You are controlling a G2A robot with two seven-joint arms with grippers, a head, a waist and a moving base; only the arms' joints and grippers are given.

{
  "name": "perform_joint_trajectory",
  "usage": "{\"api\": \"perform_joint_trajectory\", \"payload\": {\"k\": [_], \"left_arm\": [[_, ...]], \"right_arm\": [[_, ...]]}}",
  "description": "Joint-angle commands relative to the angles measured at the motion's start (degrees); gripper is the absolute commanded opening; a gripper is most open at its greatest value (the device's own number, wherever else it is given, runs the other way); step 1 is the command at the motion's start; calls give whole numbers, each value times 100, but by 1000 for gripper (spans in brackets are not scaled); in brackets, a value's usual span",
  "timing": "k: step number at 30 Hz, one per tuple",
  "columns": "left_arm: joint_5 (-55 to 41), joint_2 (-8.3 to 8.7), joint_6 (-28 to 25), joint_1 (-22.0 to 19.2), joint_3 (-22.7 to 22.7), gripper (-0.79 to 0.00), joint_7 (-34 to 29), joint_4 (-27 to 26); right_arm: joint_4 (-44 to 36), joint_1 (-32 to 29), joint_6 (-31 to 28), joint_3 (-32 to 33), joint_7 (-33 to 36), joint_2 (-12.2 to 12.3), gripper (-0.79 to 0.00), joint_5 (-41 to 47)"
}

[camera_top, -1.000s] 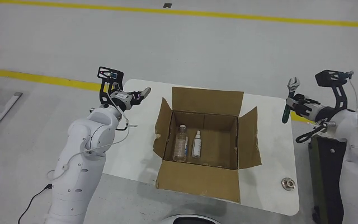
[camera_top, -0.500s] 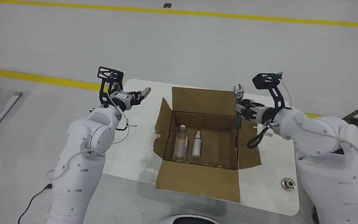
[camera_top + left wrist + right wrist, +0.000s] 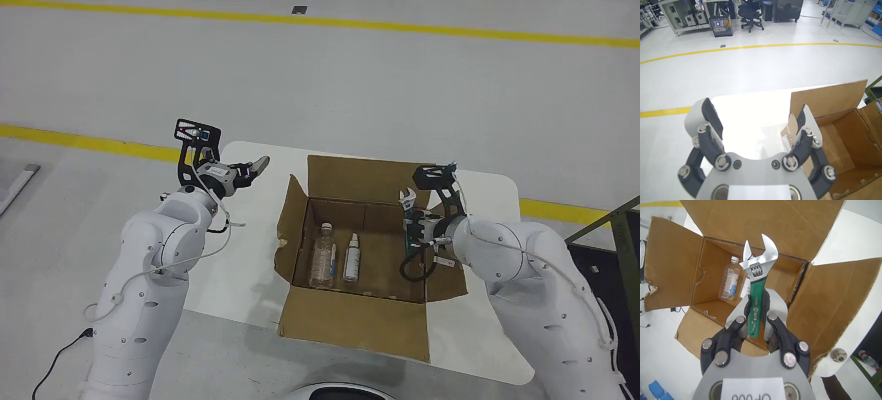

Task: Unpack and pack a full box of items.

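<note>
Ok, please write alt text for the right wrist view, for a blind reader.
The right pincer is shut on a green-handled wrench, held over an open cardboard box with a clear bottle lying inside.

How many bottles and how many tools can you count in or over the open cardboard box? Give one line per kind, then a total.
Bottles: 2 (clear plastic water bottle, small white spray bottle)
Tools: 1 (green-handled steel adjustable wrench, in the right claw)
Total: 3
</note>
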Motion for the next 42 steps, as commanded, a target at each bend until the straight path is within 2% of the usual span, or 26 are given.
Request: {"api": "perform_joint_trajectory", "payload": {"k": [1, 11, 18, 27, 42], "left_arm": [[0, 0, 0, 0, 0, 0, 0, 0], [0, 0, 0, 0, 0, 0, 0, 0], [0, 0, 0, 0, 0, 0, 0, 0], [0, 0, 0, 0, 0, 0, 0, 0], [0, 0, 0, 0, 0, 0, 0, 0]], "right_arm": [[-1, 1, -1, 1, -2, 0, -785, 3], [-59, -168, -164, -140, -194, -12, -785, 63], [-342, -331, 339, -719, -27, -63, -785, -482], [680, -401, 903, -1409, -588, -284, -785, -904], [2208, 25, 1546, -1780, -1231, -767, -785, -776]]}}
